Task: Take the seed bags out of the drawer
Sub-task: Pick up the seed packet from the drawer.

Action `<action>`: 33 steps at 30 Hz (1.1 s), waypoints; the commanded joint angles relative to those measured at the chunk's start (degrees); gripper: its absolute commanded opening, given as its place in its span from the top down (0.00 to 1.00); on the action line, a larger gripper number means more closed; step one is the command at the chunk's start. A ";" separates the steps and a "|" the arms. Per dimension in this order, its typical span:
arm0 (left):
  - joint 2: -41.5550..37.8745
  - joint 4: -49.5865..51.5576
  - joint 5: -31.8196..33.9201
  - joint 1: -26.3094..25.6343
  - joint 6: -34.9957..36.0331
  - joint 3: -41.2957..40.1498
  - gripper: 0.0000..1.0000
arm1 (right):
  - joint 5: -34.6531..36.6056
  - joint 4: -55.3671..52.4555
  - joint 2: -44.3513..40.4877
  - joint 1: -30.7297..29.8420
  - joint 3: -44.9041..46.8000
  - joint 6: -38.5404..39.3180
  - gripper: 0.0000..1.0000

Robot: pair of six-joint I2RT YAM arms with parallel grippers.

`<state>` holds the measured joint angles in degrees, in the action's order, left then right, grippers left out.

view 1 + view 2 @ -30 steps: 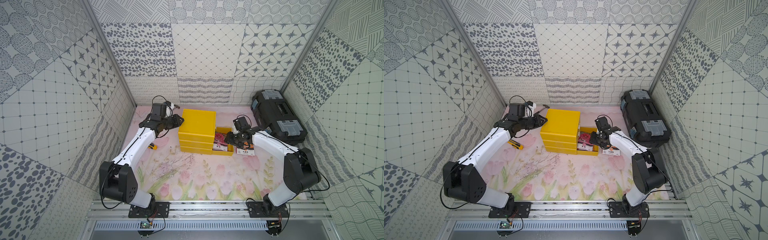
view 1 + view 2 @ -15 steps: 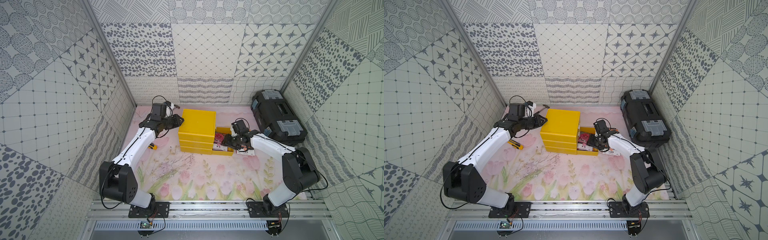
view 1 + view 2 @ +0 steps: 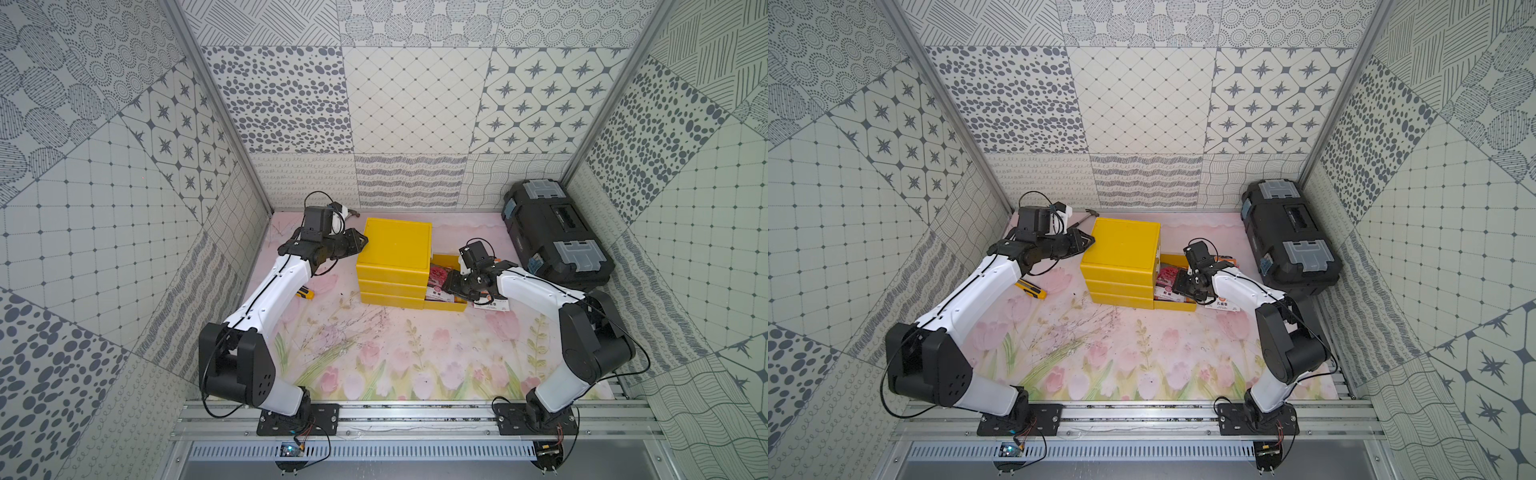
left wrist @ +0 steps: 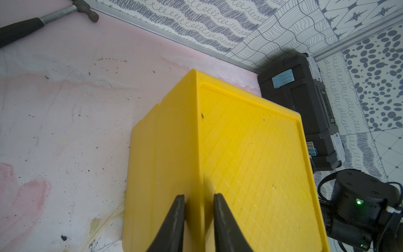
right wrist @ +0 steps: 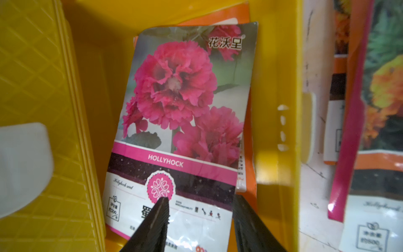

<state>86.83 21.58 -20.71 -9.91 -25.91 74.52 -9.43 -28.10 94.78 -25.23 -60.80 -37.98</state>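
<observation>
Yellow plastic fills the right wrist view as the right gripper [image 5: 199, 198], a second ago over the outer end of the drawer [image 3: 445, 306], now hangs inside it, jaws apart over the lower end of a pink hollyhock seed bag [image 5: 181, 104]. We see that bag lying on an orange seed bag [image 5: 244, 13] in the open bottom drawer of the cabinet [image 3: 395, 245], near the middle of the desk [image 3: 395, 353]. More seed bags [image 3: 492, 305] lie on the desk just beside the drawer, toward the right edge. Across the cabinet, the left gripper [image 4: 198, 196] has not moved, its fingers narrowly apart astride the top edge; whether they pinch it we cannot tell.
</observation>
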 commanded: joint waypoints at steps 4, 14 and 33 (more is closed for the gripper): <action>0.98 13.83 -0.75 -0.28 0.71 -1.13 0.75 | 3.17 -2.37 0.32 -0.98 -2.21 1.61 0.46; 0.75 13.72 -1.04 -0.33 0.73 -1.13 0.75 | -0.31 3.36 3.36 -1.26 0.25 -1.47 0.46; 0.89 13.79 -0.93 -0.28 0.67 -1.14 0.75 | -2.04 12.03 1.15 -1.02 2.36 -6.74 0.97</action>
<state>86.83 21.58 -20.73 -9.91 -25.98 74.52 -11.99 -17.54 97.65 -26.28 -57.32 -44.80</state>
